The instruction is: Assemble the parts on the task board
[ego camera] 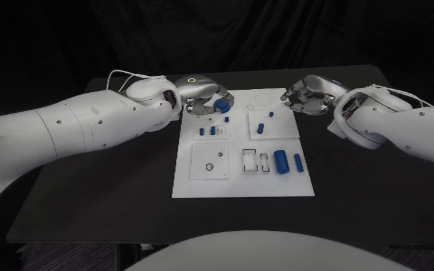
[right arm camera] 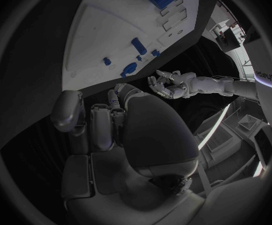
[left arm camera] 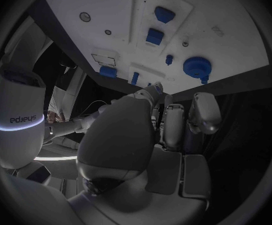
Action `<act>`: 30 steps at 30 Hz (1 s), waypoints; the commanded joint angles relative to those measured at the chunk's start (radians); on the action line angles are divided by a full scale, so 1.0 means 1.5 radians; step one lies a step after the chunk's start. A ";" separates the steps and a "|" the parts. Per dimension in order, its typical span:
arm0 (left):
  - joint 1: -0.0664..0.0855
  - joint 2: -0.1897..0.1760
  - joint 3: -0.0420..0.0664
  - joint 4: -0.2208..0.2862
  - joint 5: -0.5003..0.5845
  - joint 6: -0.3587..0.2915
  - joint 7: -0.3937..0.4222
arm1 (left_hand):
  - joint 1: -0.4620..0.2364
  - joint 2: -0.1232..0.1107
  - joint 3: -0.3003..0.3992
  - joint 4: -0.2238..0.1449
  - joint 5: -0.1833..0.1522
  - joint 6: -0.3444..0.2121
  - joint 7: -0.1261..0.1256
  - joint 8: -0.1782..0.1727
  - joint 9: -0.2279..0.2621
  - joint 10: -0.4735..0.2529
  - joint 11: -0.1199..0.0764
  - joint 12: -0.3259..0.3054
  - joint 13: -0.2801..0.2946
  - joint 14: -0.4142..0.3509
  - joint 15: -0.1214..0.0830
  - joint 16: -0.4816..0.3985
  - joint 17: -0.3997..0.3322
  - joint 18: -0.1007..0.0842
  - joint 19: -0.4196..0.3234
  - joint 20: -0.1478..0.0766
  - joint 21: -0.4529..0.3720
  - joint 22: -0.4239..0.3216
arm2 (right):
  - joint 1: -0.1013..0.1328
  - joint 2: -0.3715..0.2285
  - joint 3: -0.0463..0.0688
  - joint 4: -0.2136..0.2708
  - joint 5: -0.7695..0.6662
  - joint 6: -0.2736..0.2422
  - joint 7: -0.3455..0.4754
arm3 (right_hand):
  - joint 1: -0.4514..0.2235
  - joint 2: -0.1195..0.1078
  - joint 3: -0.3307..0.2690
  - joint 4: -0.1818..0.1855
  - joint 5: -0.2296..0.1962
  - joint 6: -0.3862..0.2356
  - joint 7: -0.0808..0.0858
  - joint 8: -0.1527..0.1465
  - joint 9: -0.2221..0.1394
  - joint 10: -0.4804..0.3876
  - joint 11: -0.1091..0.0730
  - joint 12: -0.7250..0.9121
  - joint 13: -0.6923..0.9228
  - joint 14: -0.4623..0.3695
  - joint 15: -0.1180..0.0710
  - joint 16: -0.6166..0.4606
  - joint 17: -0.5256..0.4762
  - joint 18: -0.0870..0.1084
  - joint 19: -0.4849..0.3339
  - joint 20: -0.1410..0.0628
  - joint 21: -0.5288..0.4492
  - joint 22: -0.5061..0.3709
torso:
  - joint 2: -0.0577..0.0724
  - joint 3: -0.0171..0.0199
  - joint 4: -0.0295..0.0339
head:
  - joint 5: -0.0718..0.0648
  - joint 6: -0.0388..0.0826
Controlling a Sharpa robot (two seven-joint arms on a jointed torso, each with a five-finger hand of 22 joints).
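The task board [ego camera: 271, 183] lies flat on the black table [ego camera: 362, 177], with both hands at its far end. The left hand [ego camera: 206, 98] hangs over the board's far left corner, its fingers curved loosely downward; a round blue part [ego camera: 221, 105] sits directly beneath the fingertips, but whether the fingers touch or grip it cannot be told. In the left wrist view this round blue part [left arm camera: 197, 66] rests on the board just beyond the fingers [left arm camera: 199, 112], apart from them. The right hand [ego camera: 307, 97] hovers at the board's far right corner, fingers curled partway inward around nothing. Nearer the robot than the left hand stand small blue pegs [ego camera: 213, 130]; toward the right hand lies a short blue block [ego camera: 260, 127]; well nearer the robot, two blue cylinders [ego camera: 281, 161] lie side by side.
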 commanded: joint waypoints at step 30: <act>-0.047 0.087 0.001 -0.104 -0.032 0.049 -0.036 | -0.039 0.003 -0.022 -0.011 -0.006 0.048 0.016 0.004 -0.052 0.013 0.015 0.052 0.023 0.030 0.009 0.023 0.032 -0.015 0.032 0.005 0.037 0.109 | 0.002 0.005 0.000 0.003 0.015 0.012 -0.013 | -0.008 0.000 0.004 0.002 0.006 0.002 0.000 0.001 0.001 0.002 0.000 0.001 0.031 0.026 0.005 0.001 -0.002 0.001 0.005 0.001 -0.001 0.090 | 0.000 0.0001 0.0000 | -0.006 0.000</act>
